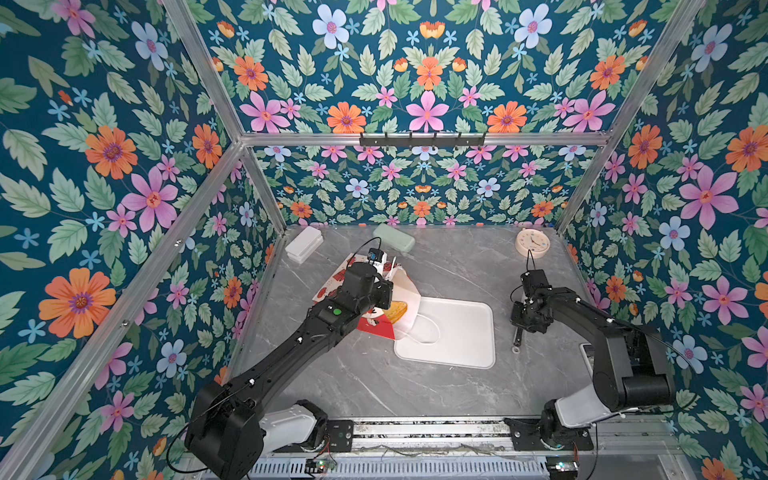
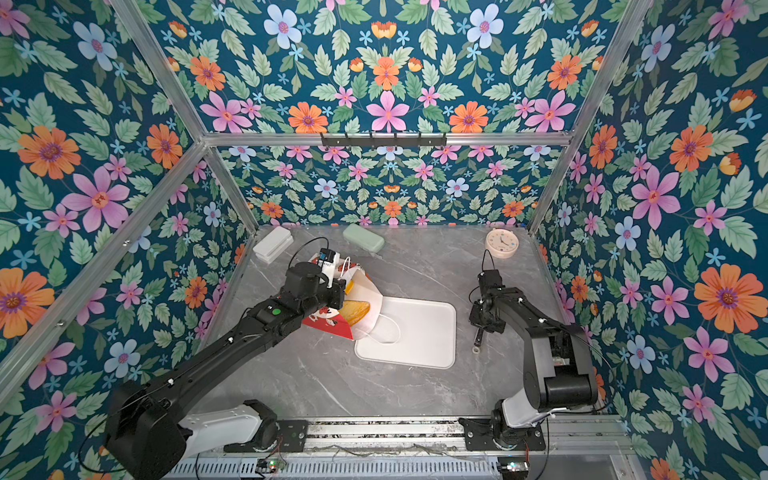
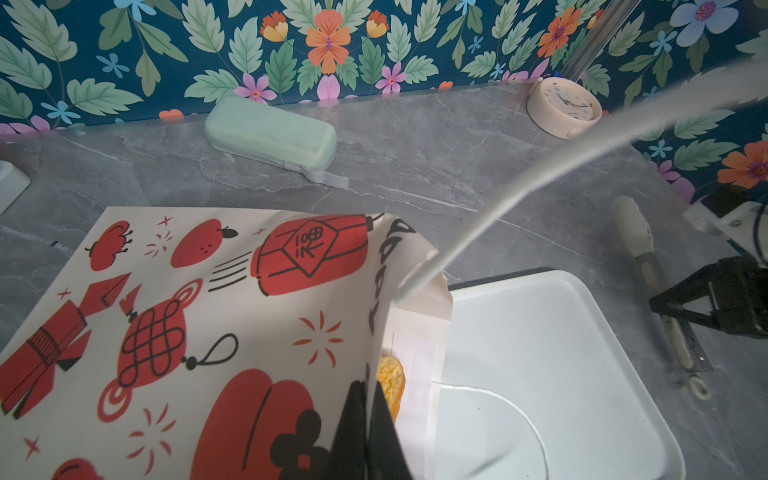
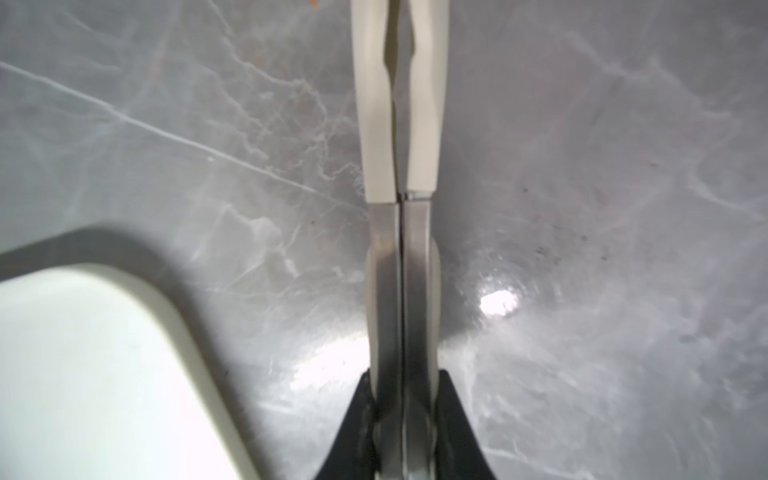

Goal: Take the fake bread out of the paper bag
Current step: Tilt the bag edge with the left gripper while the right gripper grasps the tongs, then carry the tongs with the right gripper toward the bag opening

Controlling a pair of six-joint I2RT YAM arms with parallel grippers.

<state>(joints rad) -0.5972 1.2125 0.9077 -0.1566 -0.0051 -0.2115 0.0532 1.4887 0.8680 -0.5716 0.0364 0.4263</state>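
Inside the paper bag, lying on its side w/ mouth over the edge of the white tray, a yellow piece of fake bread shows; one cord handle rests on the tray. Left claw pinches the bag's rim. Right claw is clamped on a cream-handled tool low over the worktop, just right of the tray.

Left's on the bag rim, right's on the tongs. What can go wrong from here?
The left gripper pinches only the thin rim of the paper bag, which may tear or slip. The right gripper squeezes the tongs fully shut, so they may not open around the fake bread. A cord handle loops over the tray at the bag mouth and could snag the tongs.
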